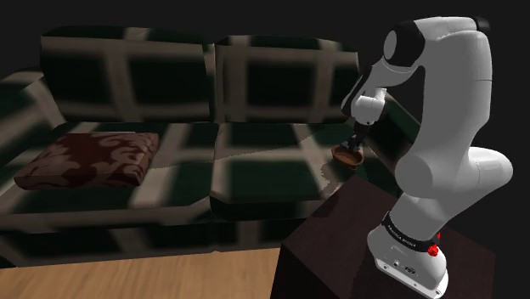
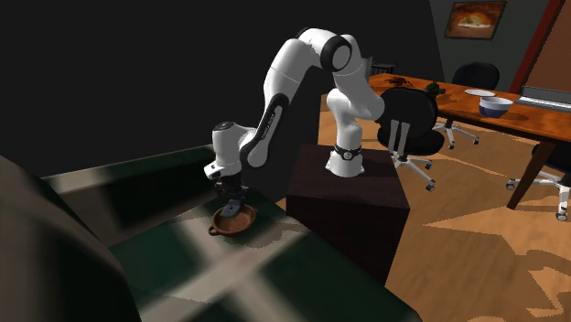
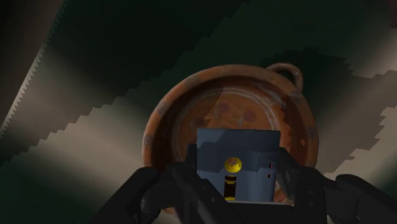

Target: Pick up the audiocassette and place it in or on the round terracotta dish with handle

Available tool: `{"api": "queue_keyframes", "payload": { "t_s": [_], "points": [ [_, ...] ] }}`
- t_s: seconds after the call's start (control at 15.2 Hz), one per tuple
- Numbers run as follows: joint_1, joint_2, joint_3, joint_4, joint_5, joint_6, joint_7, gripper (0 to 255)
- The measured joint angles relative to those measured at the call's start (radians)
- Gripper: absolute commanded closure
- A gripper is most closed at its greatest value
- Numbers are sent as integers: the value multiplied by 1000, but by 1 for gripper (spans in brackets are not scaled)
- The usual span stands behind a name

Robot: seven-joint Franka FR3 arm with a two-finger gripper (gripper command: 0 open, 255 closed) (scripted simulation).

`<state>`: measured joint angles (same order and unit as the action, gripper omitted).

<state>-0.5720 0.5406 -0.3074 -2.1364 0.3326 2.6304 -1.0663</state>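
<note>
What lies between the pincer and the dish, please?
The cassette: in the wrist view the pincer clasps it between its fingers, over the dish, with nothing else in between.

My tool (image 2: 231, 202) hangs just over the brown handled dish (image 2: 240, 222), which rests on the dark green sofa seat (image 2: 156, 206) beside my stand (image 2: 355, 206).
</note>
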Motion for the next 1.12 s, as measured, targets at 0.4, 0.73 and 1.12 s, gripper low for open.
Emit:
{"api": "queue_keyframes", "payload": {
  "t_s": [0.4, 0.73, 1.12],
  "points": [
    [-28, 75, 36, 21, 35, 54, -26, 255],
    [-37, 100, 48, 29, 46, 72, -34, 255],
    [-38, 101, 49, 30, 46, 72, -34, 0]
  ]
}}
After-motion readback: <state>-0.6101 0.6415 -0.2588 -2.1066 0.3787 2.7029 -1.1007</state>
